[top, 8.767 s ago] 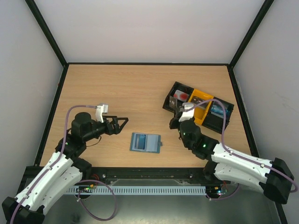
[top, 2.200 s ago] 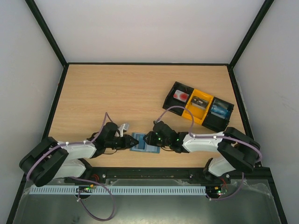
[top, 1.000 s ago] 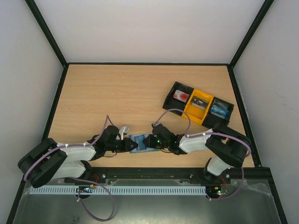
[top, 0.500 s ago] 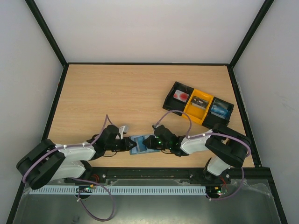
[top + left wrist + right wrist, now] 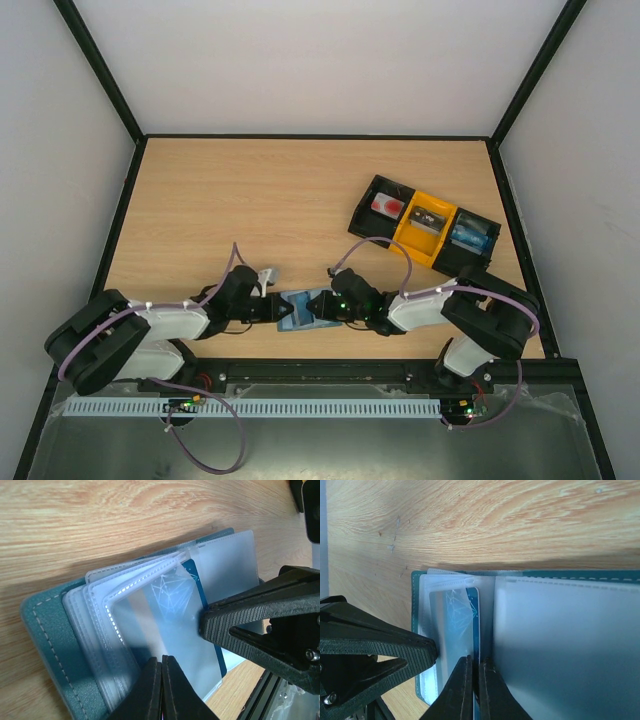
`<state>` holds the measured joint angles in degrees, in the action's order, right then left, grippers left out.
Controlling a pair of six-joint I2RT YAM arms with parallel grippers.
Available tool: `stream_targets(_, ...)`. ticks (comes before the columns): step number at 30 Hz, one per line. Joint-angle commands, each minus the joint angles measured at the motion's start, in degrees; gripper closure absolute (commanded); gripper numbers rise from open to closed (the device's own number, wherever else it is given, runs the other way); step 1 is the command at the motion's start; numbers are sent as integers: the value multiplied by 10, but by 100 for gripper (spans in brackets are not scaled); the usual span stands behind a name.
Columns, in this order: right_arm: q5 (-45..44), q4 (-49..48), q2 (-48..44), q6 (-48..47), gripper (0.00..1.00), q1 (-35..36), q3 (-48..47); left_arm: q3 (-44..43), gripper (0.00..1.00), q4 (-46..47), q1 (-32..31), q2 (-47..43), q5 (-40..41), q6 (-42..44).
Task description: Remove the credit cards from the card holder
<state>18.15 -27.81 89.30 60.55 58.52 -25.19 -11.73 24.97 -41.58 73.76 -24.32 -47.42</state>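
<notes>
Jaws of the left gripper (image 5: 161, 662) are pressed together on the edge of a clear plastic sleeve (image 5: 150, 625) inside the open teal-grey bifold card holder (image 5: 300, 312). Jaws of the right gripper (image 5: 475, 667) are also together, meeting at the long edge of a blue credit card (image 5: 475, 620) in that sleeve; whether they pinch card or plastic I cannot tell. This holder lies flat near the front edge of the wooden bench (image 5: 250, 200). Farther back, to the right and well apart, sits a black-and-yellow three-compartment tray (image 5: 362, 210).
</notes>
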Motion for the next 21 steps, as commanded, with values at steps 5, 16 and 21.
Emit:
stream_targets(5,9,-23,-18,5,97,-4,27,-15,97,-48,2,1,37,34)
stream_targets(16,43,-59,-25,19,90,-18,49,-16,97,-52,2,-1,40,36)
stream_targets(21,51,-70,-28,25,91,-21,54,-15,97,-55,2,-2,40,37)
